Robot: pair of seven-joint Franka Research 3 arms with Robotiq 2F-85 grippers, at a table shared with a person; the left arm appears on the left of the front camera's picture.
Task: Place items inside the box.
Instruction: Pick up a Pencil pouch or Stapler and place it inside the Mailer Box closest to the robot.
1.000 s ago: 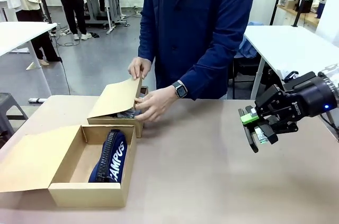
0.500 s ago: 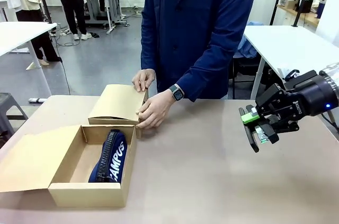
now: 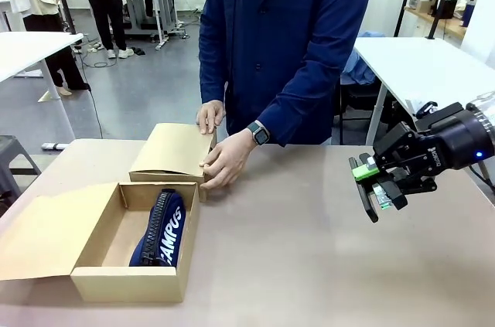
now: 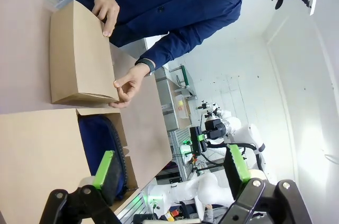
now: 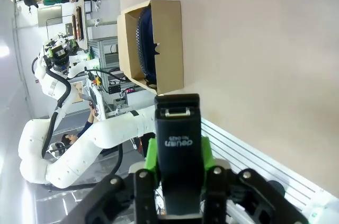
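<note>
Right gripper [image 3: 377, 185], raised above the table [image 3: 309, 265] at its right side: the jaws stand narrowly set, clamped on the small black stapler [image 5: 178, 139], which is pressed between the green pads [image 5: 151, 152]. In the front view the held object is small and hard to make out, though it appears to be the same stapler.

Left gripper [image 4: 170, 163]: jaws spread wide, nothing between them.

Open cardboard box [image 3: 131, 284], near left of the table, lid folded outward: the navy zip pouch [image 3: 164, 228] lies inside against its right wall, white lettering uppermost.

Closed cardboard box [image 3: 172, 149], just behind the open one: the person's hand with a wristwatch [image 3: 226, 158] touches its right front corner, and the other hand [image 3: 209, 116] rests on its rear edge.
</note>
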